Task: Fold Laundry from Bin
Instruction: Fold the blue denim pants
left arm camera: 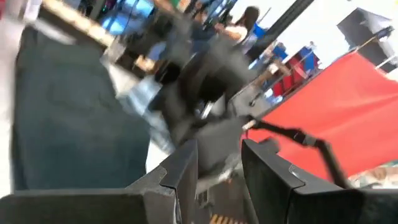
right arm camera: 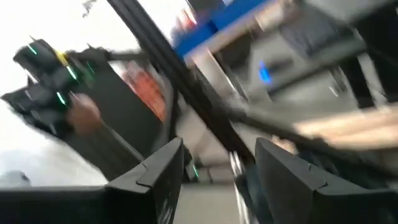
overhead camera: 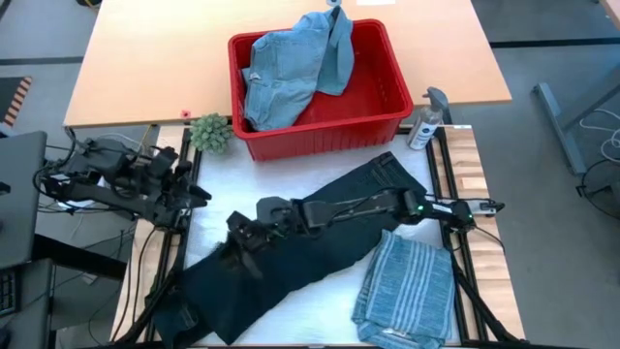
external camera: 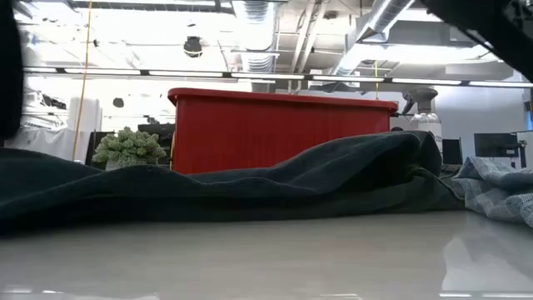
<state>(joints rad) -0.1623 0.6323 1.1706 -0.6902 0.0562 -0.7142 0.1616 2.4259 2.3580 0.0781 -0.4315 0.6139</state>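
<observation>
The red bin (overhead camera: pixel 387 107) stands at the table's far side, and a light blue denim piece (overhead camera: pixel 291 73) lies in it and hangs over its far rim. Dark navy trousers (overhead camera: pixel 291 267) lie spread in a slant from the middle right to the near left; in the low view the trousers (external camera: pixel 250 187) rise in a low ridge. A folded blue-grey striped cloth (overhead camera: pixel 407 291) lies at the near right. My right gripper (overhead camera: pixel 240 242) reaches across over the trousers' left half, and in the wrist view the right gripper (right arm camera: pixel 217 180) is open with nothing between its fingers. My left gripper (overhead camera: pixel 201 194) (left arm camera: pixel 221 171) moves, part open, at the table's left edge.
A small green plant (overhead camera: pixel 209 132) stands left of the bin and a spray bottle (overhead camera: pixel 426 121) right of it. A wooden table (overhead camera: pixel 145 68) lies beyond. White table top shows bare between the bin and the trousers and along the near edge.
</observation>
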